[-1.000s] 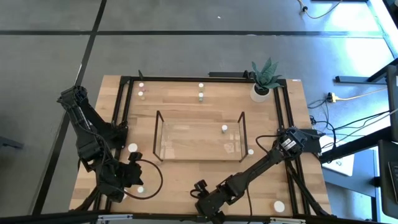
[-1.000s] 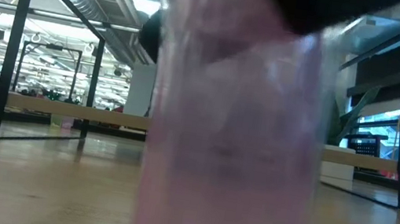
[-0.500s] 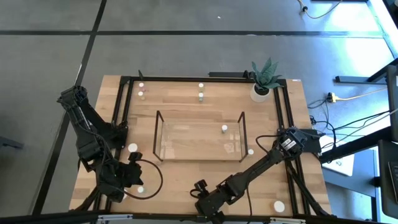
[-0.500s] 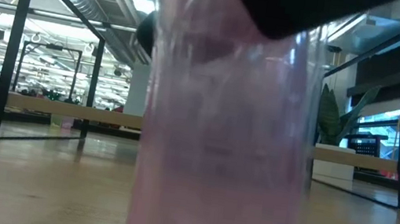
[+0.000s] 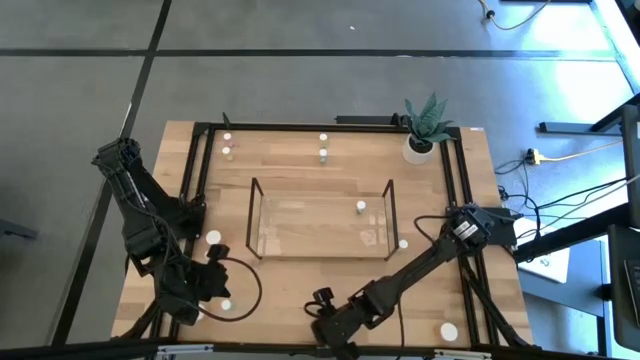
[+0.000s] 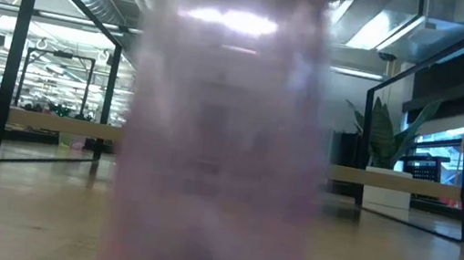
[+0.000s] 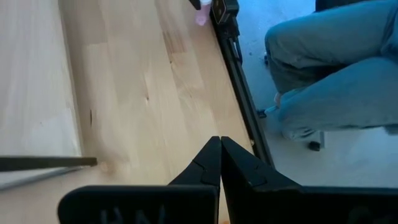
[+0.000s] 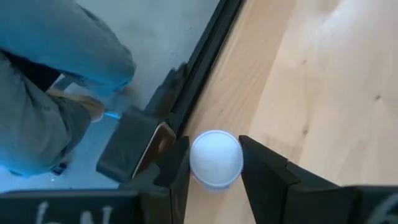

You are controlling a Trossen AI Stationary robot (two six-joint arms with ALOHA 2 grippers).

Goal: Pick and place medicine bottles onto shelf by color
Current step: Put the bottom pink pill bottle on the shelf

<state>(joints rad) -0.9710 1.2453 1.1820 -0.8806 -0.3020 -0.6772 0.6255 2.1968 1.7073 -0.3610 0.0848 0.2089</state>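
Note:
My right gripper (image 5: pixel 322 298) is near the table's front edge, shut on a pink medicine bottle with a white cap (image 8: pixel 216 158). The bottle fills the low view as a blurred pink shape (image 6: pixel 220 147). It also shows far off in the left wrist view (image 7: pixel 200 17). My left gripper (image 7: pixel 219 146) is shut and empty, above the wood at the front left (image 5: pixel 215 278). The clear shelf (image 5: pixel 255 215) stands mid-table with one white bottle (image 5: pixel 361 207) in it. My right gripper pinches the bottle at its white cap (image 8: pixel 198 163) between its two fingers (image 8: pixel 177 168), one on each side. The fingers come from above, pointing down. The bottle stands upright below them; whether its base is on the table does not show.
Small bottles stand at the far left (image 5: pixel 227 138) and far middle (image 5: pixel 323 152), and one beside the shelf (image 5: pixel 403 243). White caps show at the front left (image 5: pixel 213 238) and front right (image 5: pixel 449 331). A potted plant (image 5: pixel 420 145) stands far right. A person's legs (image 7: pixel 336 74) are by the near edge.
My right gripper has moved the pink bottle only slightly, still upright. In the low view the bottle has shifted left and is blurred, and the dark gripper above it has gone out of the picture's top.

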